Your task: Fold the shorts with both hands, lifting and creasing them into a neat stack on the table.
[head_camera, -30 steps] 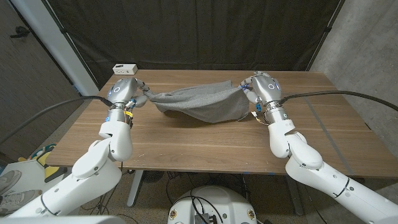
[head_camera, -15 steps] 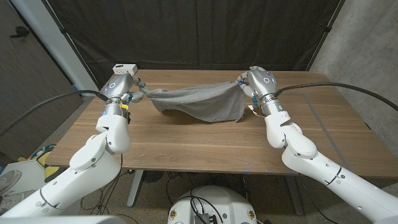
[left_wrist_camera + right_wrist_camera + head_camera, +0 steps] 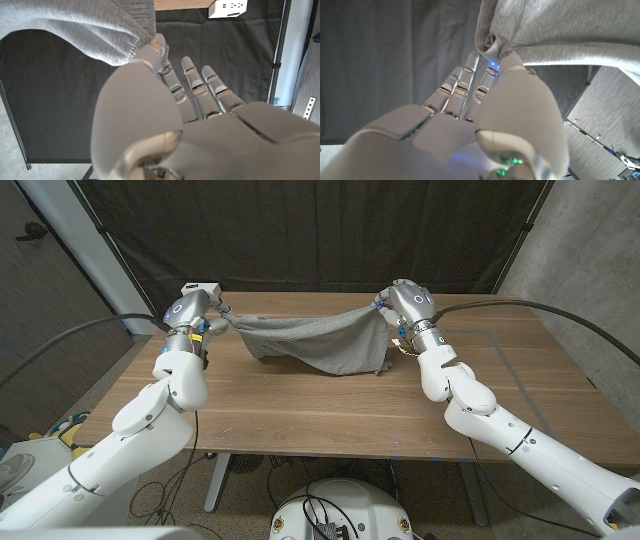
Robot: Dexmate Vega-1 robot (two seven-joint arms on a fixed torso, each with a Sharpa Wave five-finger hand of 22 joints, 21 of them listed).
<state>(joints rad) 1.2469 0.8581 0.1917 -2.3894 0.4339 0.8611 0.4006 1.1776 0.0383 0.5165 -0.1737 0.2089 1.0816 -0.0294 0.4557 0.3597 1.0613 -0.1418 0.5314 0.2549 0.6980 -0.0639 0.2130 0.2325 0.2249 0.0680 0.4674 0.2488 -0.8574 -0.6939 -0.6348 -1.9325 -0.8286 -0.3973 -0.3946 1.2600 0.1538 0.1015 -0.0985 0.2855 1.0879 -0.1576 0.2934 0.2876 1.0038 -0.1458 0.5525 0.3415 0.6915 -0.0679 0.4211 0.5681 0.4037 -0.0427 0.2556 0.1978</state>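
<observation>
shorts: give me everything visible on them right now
The shorts are light grey, of a soft heathered knit like sweatshirt fabric, with a gathered, hemmed edge showing in the left wrist view. They hang stretched between the two hands over the far half of the table: the left hand pinches one end, the right hand the other. The top edge sags in the middle and the body droops; whether its lower edge touches the table is unclear.

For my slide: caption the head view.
Both hands, left and right, hold grey fabric shorts stretched above the wooden table.
</observation>
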